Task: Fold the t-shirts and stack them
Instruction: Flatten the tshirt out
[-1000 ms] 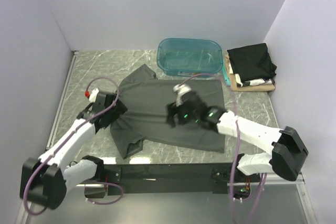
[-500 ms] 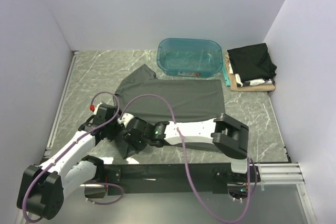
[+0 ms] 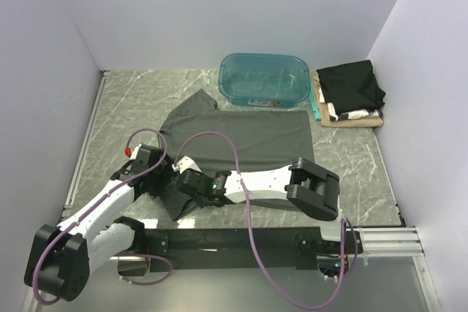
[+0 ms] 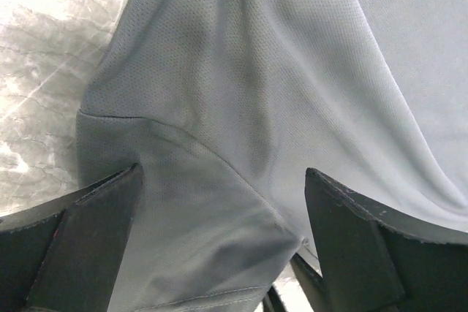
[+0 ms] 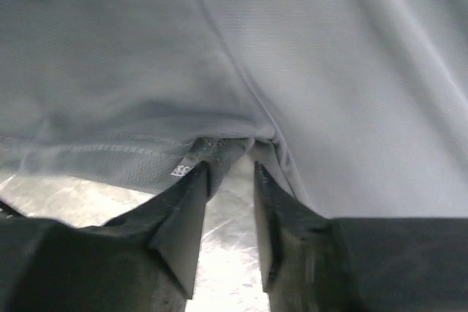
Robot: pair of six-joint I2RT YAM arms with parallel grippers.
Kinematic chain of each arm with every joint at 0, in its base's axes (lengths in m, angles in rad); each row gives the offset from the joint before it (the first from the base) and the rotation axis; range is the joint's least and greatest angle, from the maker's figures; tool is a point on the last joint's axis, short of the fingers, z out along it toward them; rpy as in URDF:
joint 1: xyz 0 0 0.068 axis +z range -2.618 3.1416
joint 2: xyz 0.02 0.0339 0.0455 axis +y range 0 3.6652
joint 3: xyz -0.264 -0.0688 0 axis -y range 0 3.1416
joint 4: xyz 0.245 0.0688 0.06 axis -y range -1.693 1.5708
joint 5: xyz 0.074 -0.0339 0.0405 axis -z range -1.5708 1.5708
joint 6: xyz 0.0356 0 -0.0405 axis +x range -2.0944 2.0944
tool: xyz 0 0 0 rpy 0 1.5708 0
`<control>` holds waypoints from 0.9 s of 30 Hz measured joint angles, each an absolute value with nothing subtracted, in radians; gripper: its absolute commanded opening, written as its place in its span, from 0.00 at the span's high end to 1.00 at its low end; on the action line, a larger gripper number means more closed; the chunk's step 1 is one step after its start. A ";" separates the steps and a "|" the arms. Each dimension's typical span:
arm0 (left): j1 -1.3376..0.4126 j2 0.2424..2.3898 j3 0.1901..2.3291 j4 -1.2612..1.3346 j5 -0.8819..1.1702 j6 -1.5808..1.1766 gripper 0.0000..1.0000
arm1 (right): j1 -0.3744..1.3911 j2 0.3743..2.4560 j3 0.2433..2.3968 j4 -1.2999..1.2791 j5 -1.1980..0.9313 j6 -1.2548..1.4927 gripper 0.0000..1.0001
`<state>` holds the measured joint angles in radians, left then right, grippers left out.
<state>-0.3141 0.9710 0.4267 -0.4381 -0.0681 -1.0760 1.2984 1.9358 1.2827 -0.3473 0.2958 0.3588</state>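
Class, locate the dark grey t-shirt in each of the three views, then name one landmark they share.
Top external: grey t-shirt spread flat mid-table, in front of the teal tub.
Left wrist: grey t-shirt fills most of the frame.
Right wrist: grey t-shirt covers the upper frame.
Shared landmark: marble table showing beside the shirt's edge.

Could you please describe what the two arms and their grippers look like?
Both arms have white links and bulky black joints, each trailed by a looping purple cable. The left arm has a red mark near its wrist; the right arm shows a green light. The left gripper and right gripper have black wedge-shaped fingers.
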 measured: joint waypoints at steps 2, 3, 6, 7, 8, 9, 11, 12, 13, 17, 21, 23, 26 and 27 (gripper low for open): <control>-0.314 0.979 0.432 -0.440 -0.076 -1.080 0.01 | 1.298 1.935 1.278 -0.359 0.323 0.381 0.71; -0.314 0.982 0.434 -0.442 -0.079 -1.082 0.01 | 1.298 1.931 1.266 -0.360 0.335 0.393 0.71; -0.314 0.998 0.445 -0.450 -0.091 -1.085 0.01 | 1.298 1.902 1.205 -0.371 0.363 0.435 0.71; -0.314 1.002 0.448 -0.455 -0.097 -1.086 0.01 | 1.298 1.884 1.185 -0.378 0.370 0.449 0.71; -0.314 1.007 0.453 -0.461 -0.104 -1.086 0.00 | 1.298 1.868 1.167 -0.391 0.376 0.461 0.71; -0.314 1.011 0.457 -0.465 -0.110 -1.086 0.01 | 1.298 1.850 1.147 -0.404 0.377 0.476 0.71; -0.314 1.019 0.464 -0.479 -0.125 -1.086 0.01 | 1.298 1.818 1.109 -0.427 0.378 0.502 0.71; -0.314 1.021 0.466 -0.484 -0.130 -1.086 0.01 | 1.298 1.801 1.089 -0.430 0.376 0.512 0.71; -0.314 1.024 0.469 -0.488 -0.133 -1.086 0.01 | 1.298 1.782 1.068 -0.436 0.371 0.521 0.71; -0.314 1.026 0.472 -0.492 -0.131 -1.085 0.01 | 1.298 1.693 1.003 -0.428 0.309 0.525 0.68; -0.314 1.027 0.472 -0.490 -0.126 -1.082 0.01 | 1.298 1.669 1.026 -0.329 0.188 0.475 0.68; -0.314 1.028 0.472 -0.490 -0.124 -1.079 0.01 | 1.298 1.695 1.070 -0.304 0.145 0.447 0.68; -0.314 1.028 0.472 -0.488 -0.120 -1.076 0.01 | 1.298 1.770 1.173 -0.276 0.114 0.398 0.68; -0.314 1.028 0.472 -0.487 -0.119 -1.075 0.01 | 1.298 1.793 1.199 -0.265 0.106 0.384 0.68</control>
